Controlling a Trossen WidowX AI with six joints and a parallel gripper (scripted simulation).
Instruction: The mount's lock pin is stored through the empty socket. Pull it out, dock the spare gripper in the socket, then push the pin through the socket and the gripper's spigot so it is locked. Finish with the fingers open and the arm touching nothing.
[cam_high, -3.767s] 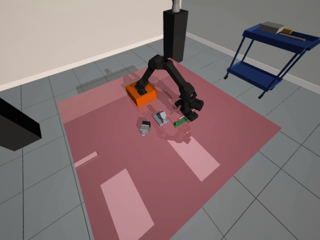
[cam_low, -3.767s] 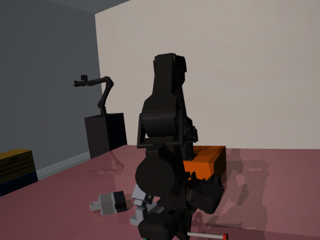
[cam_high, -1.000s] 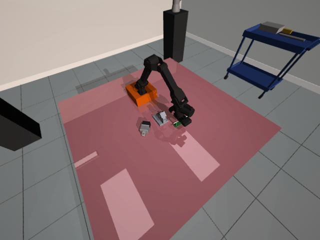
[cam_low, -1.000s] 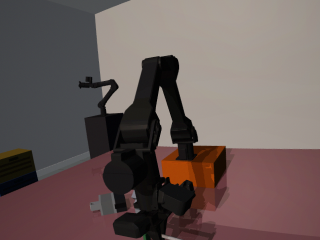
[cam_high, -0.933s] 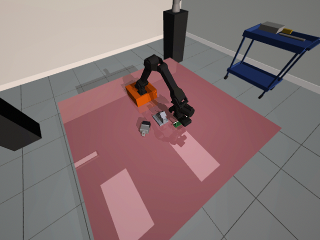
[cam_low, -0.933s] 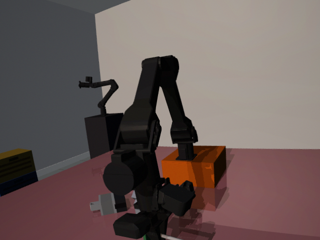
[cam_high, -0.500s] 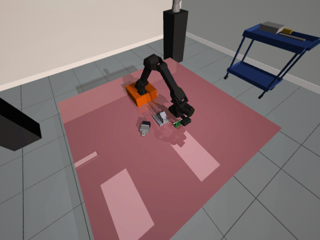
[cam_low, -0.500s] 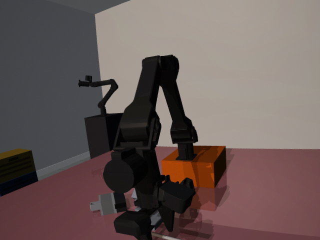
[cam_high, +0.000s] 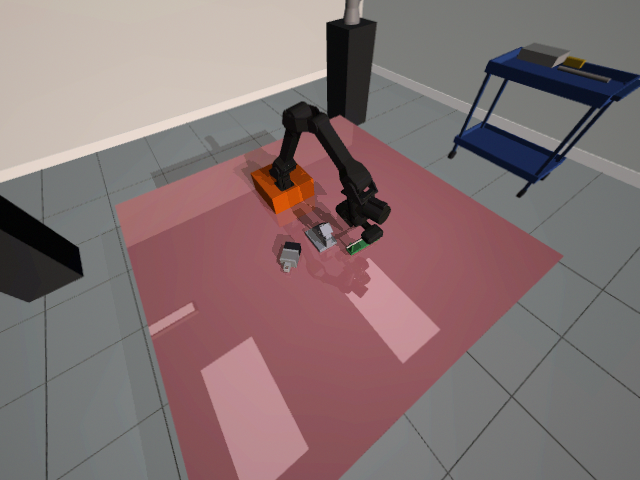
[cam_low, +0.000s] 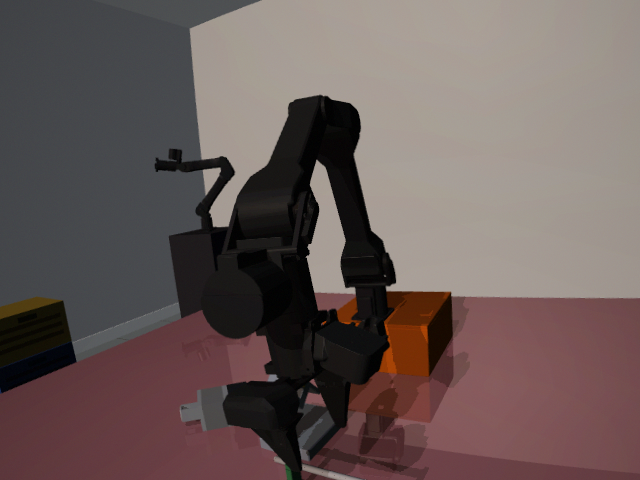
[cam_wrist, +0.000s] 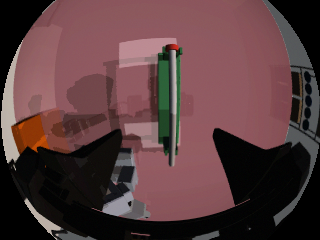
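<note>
The lock pin (cam_wrist: 172, 107) (cam_low: 326, 472), a pale rod with a red head, lies lengthwise along the green holder (cam_wrist: 163, 95) (cam_high: 356, 249); its plain end sticks out past the holder. My gripper (cam_wrist: 168, 134) (cam_low: 320, 445) is open and empty, with its fingers spread on either side of the pin's line. The mount (cam_high: 323, 236) (cam_low: 320, 428) stands beside the holder with its tilted socket; no pin shows through it. The spare gripper (cam_high: 290, 254) (cam_low: 212, 409), grey with a dark end, lies apart on the far side of the mount. Whether my fingertips touch the holder is unclear.
The orange base block (cam_high: 281, 193) (cam_low: 408, 346) carries my arm behind the mount. A blue cart (cam_high: 550, 82) and a black pedestal (cam_high: 341, 72) stand off the reddish mat (cam_high: 361, 403). Another dark pedestal (cam_high: 38, 263) stands at the left.
</note>
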